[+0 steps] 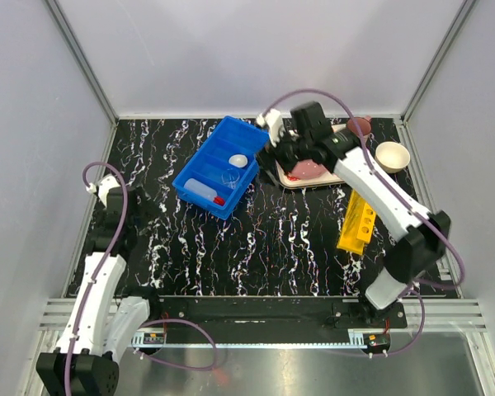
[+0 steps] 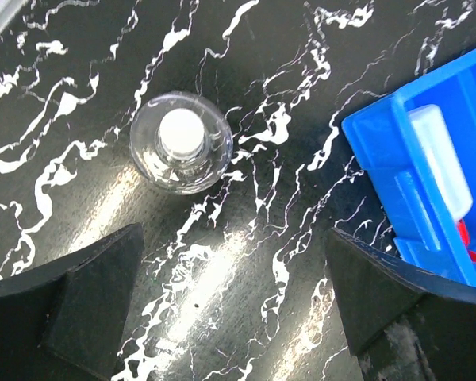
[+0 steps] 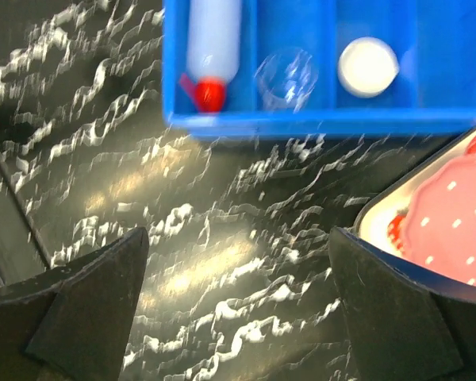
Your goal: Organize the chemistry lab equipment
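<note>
The bin (image 3: 317,123) holds sorted bottle (image 3: 213,40), beaker (image 3: 286,78), dish (image 3: 367,66); beside it right gripper (image 3: 238,302) gapes empty, left gripper (image 2: 234,302) likewise, perhaps targeting a glass (image 2: 181,141).

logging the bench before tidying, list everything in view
table: 1, black white-veined, under everything
bin: 1, blue, left of centre
squeeze bottle: 1, white with red nozzle, bin's end compartment
beaker: 1, clear, bin's middle compartment
round dish: 1, white, bin's compartment next to beaker
glass vessel: 1, clear with white centre, left of bin
tray: 1, strawberry print, right of bin
dotted item: 1, pink, on tray
cup: 1, dull red, by tray's far corner
bowl: 1, cream, far right
rack: 1, yellow, right side
left tool: 1, black, open, near glass vessel
right tool: 1, black, open, near bin and tray
</note>
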You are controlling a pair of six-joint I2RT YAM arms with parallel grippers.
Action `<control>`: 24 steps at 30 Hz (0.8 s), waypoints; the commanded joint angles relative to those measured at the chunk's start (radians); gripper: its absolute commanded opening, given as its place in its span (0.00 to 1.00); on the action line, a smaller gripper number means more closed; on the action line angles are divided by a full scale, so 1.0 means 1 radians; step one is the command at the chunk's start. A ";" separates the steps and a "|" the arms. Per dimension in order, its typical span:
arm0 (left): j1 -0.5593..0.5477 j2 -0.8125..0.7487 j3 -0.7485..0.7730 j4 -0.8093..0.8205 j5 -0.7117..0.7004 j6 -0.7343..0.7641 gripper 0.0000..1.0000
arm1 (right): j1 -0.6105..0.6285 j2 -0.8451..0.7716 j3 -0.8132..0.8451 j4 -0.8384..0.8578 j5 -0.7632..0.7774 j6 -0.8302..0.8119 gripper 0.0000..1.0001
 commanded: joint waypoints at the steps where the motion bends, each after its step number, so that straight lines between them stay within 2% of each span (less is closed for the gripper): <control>1: 0.026 0.018 -0.036 0.069 -0.022 -0.067 0.99 | 0.002 -0.198 -0.261 0.034 -0.105 -0.125 1.00; 4: 0.039 0.062 -0.052 0.081 -0.068 -0.119 0.99 | -0.011 -0.318 -0.482 0.088 -0.162 -0.147 1.00; 6: 0.082 0.107 -0.069 0.101 -0.094 -0.150 0.99 | -0.020 -0.367 -0.548 0.123 -0.215 -0.127 1.00; 10: 0.130 0.210 -0.043 0.087 -0.100 -0.198 0.99 | -0.060 -0.384 -0.674 0.218 -0.428 -0.049 1.00; 15: 0.167 0.328 -0.034 0.150 0.007 -0.178 0.99 | -0.064 -0.380 -0.690 0.239 -0.463 -0.038 1.00; 18: 0.170 0.414 -0.003 0.156 0.030 -0.141 0.99 | -0.064 -0.373 -0.711 0.237 -0.524 -0.036 1.00; 24: 0.197 0.561 0.057 0.171 0.049 -0.095 0.99 | -0.064 -0.372 -0.709 0.225 -0.535 -0.043 1.00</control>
